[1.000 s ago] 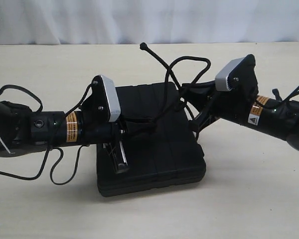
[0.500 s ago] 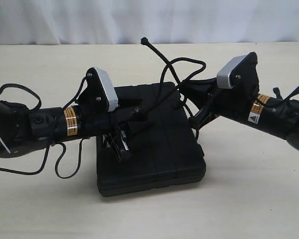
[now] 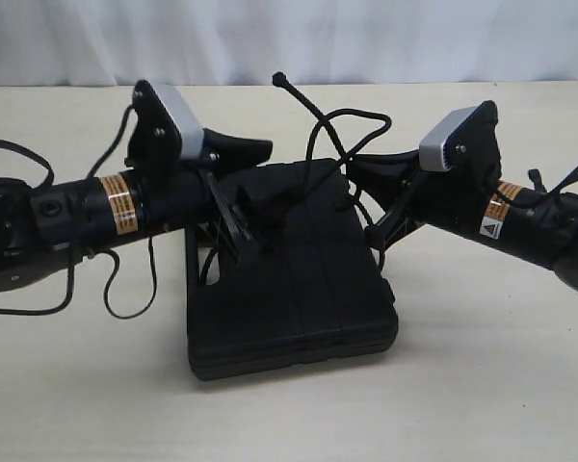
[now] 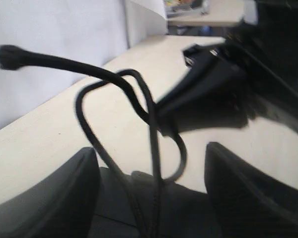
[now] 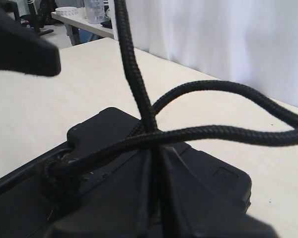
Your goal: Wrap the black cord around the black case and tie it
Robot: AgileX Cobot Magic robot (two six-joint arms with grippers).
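White curtain (image 3: 366,38) hangs behind a pale table (image 3: 482,385). The black case (image 3: 299,308) lies flat in the middle of the table. The black cord (image 3: 342,125) makes loops in the air over the far edge of the case, and its knob end (image 3: 279,79) pokes up toward the curtain. It is hard to see how much cord goes round the case.

It looks like the tying step. The right gripper (image 3: 358,178) reaches in low from the right, and its jaws are pinched tight on the cord. The left gripper (image 3: 243,188) is tipped up above the far left corner of the case. Its jaws are spread wide and hold nothing.

Next, the left gripper probably has to catch a loose bit of cord and pull it through a loop while the right one holds firm.
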